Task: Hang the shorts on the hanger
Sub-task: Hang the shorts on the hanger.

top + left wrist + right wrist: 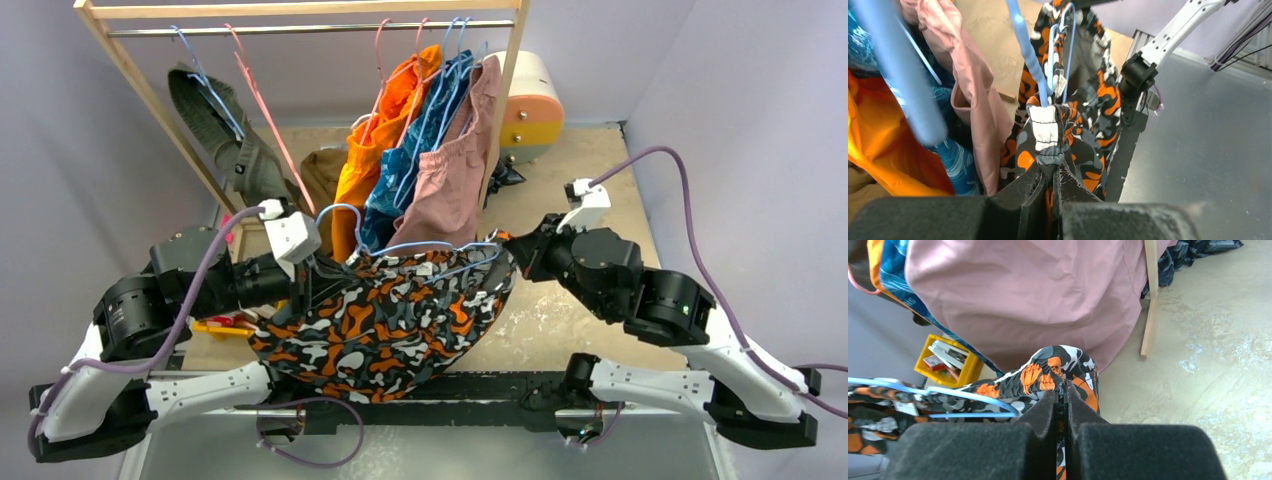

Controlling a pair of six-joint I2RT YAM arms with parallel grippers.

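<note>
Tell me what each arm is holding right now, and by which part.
Both hold the soft orange, black, grey and white camouflage-print shorts: left fingers pinch a bunched bit of its upper edge, right fingers the opposite end.

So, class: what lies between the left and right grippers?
The camouflage shorts, stretched across, with the light-blue hanger at their waistband; top view shows it.

hanger (430,244) partly hidden inside shorts (380,325), foreground blue bar (898,75) blurred
</note>
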